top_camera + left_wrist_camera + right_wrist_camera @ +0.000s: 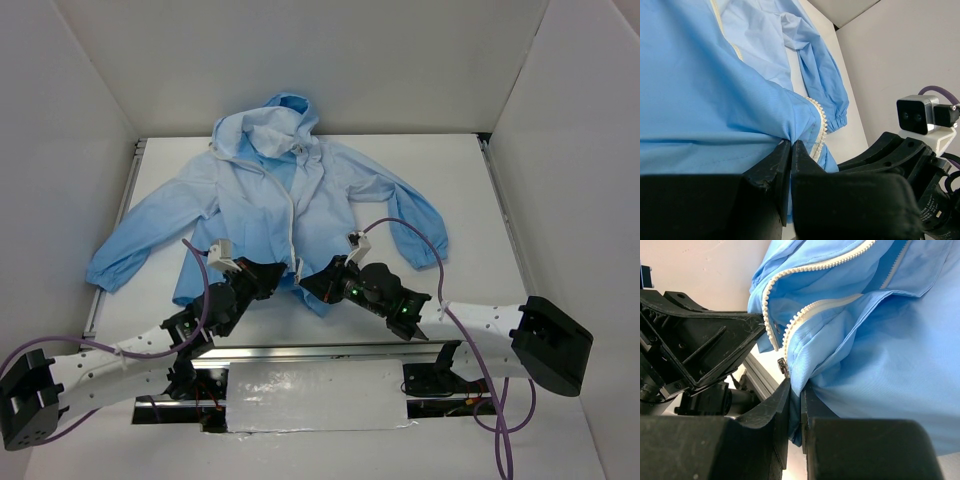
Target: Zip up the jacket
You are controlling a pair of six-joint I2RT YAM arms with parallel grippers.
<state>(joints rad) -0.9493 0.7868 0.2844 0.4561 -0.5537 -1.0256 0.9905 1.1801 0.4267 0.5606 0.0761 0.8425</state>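
Note:
The light-blue hooded jacket (290, 195) lies spread on the white table, hood at the far side, its white zipper (292, 215) running down the middle. My left gripper (272, 278) is shut on the jacket's bottom hem left of the zipper; the left wrist view shows the fabric (715, 100) pinched between the jaws beside the zipper teeth (819, 127). My right gripper (308, 284) is shut on the hem right of the zipper; the right wrist view shows the fabric (880, 355) in the jaws, next to the metal zipper slider (783, 367).
The table (470, 190) has white walls on three sides. A metal rail (330, 352) runs along the near edge between the arm bases. The jacket's sleeves reach toward the left (120, 262) and right (425, 235) of the table.

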